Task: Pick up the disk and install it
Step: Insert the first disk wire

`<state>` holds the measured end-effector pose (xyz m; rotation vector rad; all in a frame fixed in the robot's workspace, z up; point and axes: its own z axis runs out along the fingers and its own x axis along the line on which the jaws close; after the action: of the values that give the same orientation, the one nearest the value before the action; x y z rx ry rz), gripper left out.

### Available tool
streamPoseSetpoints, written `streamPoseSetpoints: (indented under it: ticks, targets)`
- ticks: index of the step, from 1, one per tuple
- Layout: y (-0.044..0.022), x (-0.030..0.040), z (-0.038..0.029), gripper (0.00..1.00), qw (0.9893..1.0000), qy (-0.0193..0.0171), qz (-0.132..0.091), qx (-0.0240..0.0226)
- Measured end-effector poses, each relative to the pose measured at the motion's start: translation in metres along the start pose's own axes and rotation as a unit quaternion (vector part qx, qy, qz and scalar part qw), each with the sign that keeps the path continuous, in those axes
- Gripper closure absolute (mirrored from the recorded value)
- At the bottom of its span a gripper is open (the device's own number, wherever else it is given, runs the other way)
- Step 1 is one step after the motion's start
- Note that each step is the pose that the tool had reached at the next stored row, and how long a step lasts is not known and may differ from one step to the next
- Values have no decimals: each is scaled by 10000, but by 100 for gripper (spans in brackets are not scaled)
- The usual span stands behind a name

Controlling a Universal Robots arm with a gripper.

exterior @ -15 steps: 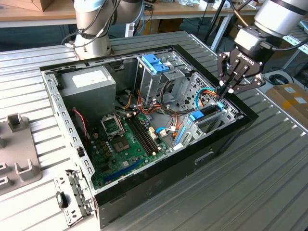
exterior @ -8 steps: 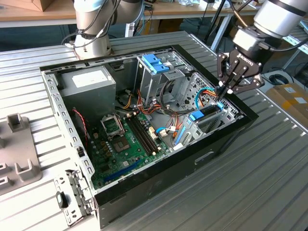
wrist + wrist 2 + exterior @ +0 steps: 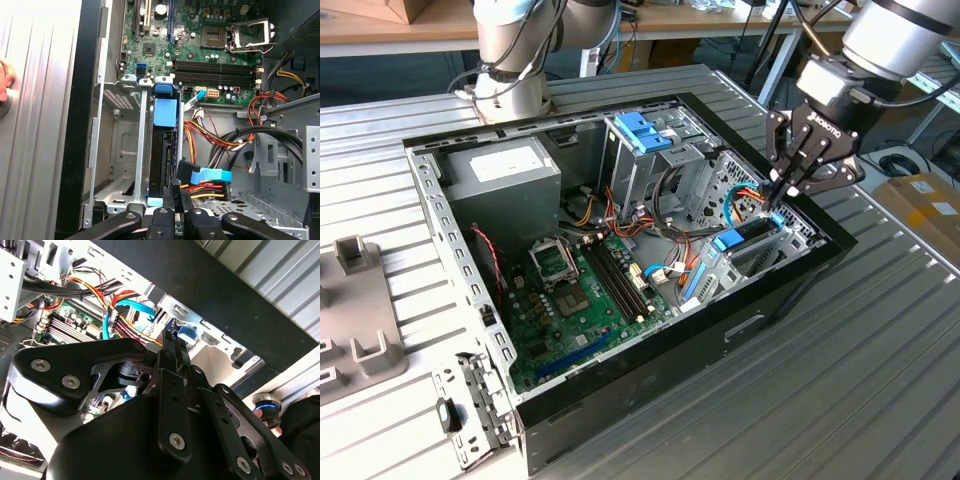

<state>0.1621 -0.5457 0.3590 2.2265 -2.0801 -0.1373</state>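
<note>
The disk point(image 3: 752, 233) stands on edge in the metal bay at the exterior view's right end of the open computer case point(image 3: 760, 320). Its light-blue carrier point(image 3: 165, 111) frames the dark slab point(image 3: 161, 155) in the first wrist view. My gripper point(image 3: 777, 200) hangs just over the disk's end nearest the case wall. Its fingers point(image 3: 179, 202) are nearly shut, most likely with something thin between them, tips beside the carrier's end tab and a blue cable plug point(image 3: 202, 176). In the second wrist view the nearly shut fingers point(image 3: 172, 352) point down into the bay.
An upright drive cage with a blue handle piece point(image 3: 642, 130) stands mid-case. Orange, yellow and blue cables point(image 3: 745, 195) crowd beside the bay. The motherboard point(image 3: 585, 290) and power supply point(image 3: 505, 170) fill the rest. A hand point(image 3: 4, 80) rests on the table outside the case.
</note>
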Motion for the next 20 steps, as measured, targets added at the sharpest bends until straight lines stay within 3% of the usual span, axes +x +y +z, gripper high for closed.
streamPoseSetpoints:
  ticks: [8, 12, 15, 20]
  targets:
    - [22, -1, 12, 83, 9995, -40, 316, 1]
    - [21, -2, 12, 82, 9995, -40, 318, 1]
    - [21, -2, 12, 70, 9995, -40, 319, 1]
    - [21, -2, 12, 70, 9995, -41, 321, 1]
